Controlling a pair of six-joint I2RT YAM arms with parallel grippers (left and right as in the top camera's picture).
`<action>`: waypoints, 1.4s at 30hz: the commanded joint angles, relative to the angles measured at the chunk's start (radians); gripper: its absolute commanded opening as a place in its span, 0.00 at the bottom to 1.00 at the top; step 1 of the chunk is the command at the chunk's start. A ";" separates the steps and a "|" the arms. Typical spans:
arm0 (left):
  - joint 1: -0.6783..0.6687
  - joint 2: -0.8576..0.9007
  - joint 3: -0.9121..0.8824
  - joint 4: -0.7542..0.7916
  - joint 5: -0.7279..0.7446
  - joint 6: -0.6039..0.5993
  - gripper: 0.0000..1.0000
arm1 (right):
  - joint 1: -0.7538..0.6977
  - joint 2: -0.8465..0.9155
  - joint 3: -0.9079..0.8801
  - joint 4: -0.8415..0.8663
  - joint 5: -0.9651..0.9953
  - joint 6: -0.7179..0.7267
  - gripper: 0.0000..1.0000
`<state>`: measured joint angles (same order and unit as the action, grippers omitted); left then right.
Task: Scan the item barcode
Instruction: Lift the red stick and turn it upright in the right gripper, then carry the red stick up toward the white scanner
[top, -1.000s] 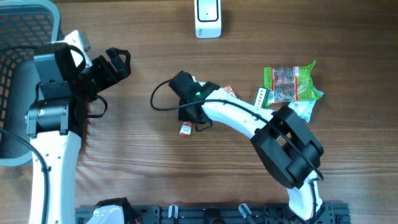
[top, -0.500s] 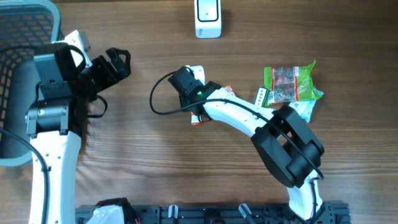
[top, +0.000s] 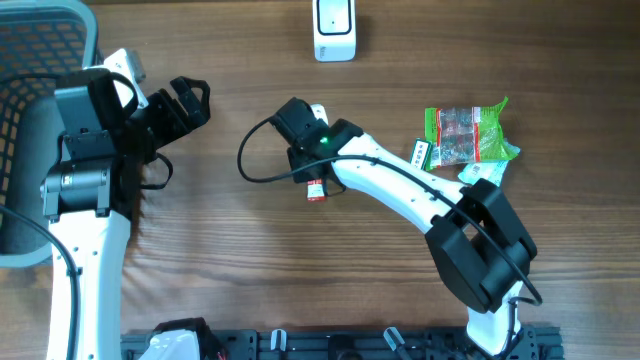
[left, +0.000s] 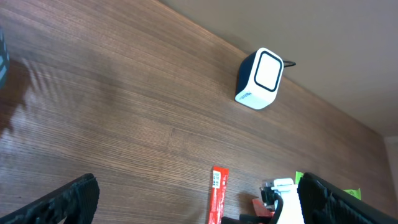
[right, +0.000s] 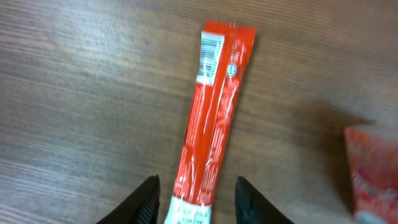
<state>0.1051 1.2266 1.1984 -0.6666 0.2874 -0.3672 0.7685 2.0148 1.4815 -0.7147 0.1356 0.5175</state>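
The red packet (right: 211, 112) lies flat on the surface (right: 74, 93), barcode up, well short of the scanner (top: 334, 28). The right fingers (right: 144, 200) straddle its end, apart, seemingly poised to grasp; the left fingers (left: 68, 199) gape idle.

The desk (top: 200, 260) is brown wood with a fine, straight grain and a matt finish. The red stick packet (right: 211, 118) is glossy plastic film. The scanner (left: 260, 79) is smooth white plastic with a dark shell. The fingers (right: 149, 199) look like matt black plastic.

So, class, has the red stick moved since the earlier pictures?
Yes. In the overhead view the red stick has shifted right and slightly toward the scanner.
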 joint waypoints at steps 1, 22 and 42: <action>0.005 0.004 0.000 0.003 0.015 0.020 1.00 | -0.003 -0.010 -0.062 0.000 -0.033 0.153 0.35; 0.005 0.004 0.000 0.003 0.015 0.020 1.00 | -0.020 -0.009 -0.171 0.129 -0.137 0.220 0.27; 0.005 0.004 0.000 0.003 0.015 0.020 1.00 | -0.044 -0.069 -0.234 0.167 -0.116 0.121 0.04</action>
<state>0.1051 1.2266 1.1984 -0.6666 0.2874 -0.3672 0.7448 1.9903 1.2606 -0.5209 0.0074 0.7361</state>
